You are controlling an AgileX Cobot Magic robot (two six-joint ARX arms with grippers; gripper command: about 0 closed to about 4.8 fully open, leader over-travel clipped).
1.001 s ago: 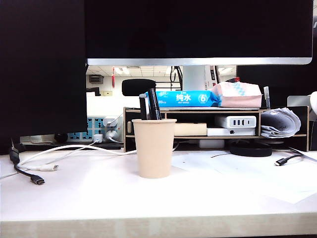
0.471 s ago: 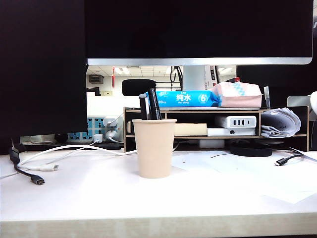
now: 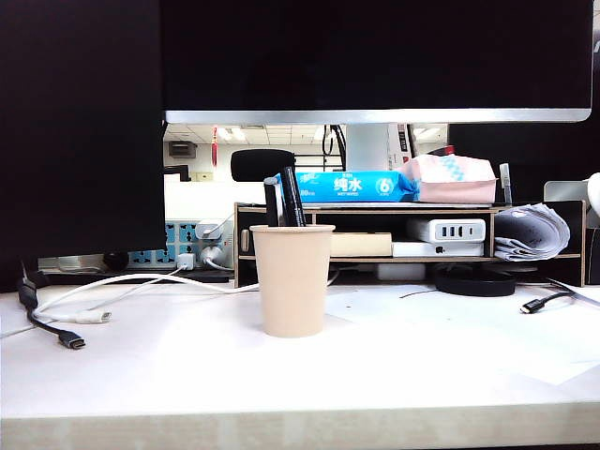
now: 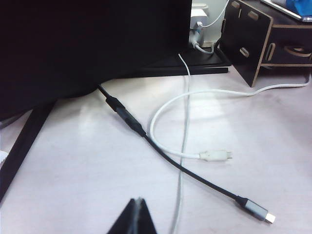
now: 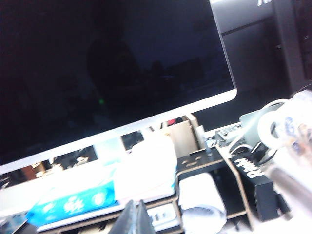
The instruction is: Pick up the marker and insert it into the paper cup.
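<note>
Marker (image 3: 293,195), black with pale lettering on its barrel, stands inside the paper cup (image 3: 292,281) at the centre of the exterior view, its upper part leaning slightly left above the rolled rim. Beside it in the same cup stands a second dark pen (image 3: 271,202) with a greyish top, upright and just left of the marker. The beige cup sits upright on the white table (image 3: 169,375), with no arm near it in this view.

Behind the cup a wooden desk organiser (image 3: 375,246) holds a blue tissue pack (image 3: 349,186) and a pink pack (image 3: 450,180) on its top shelf, and a white charger (image 3: 448,230) in a lower compartment. A white cable (image 3: 141,279) and a black cable (image 3: 47,328) lie at the left of the frame.

The left gripper (image 4: 135,219) appears at the bottom edge of the left wrist view, fingers pressed together with nothing between them, above the table near the cables. The right gripper (image 5: 132,217) shows at the bottom edge of the right wrist view, likewise clenched and empty, facing the monitor (image 5: 107,73) and the organiser.
</note>
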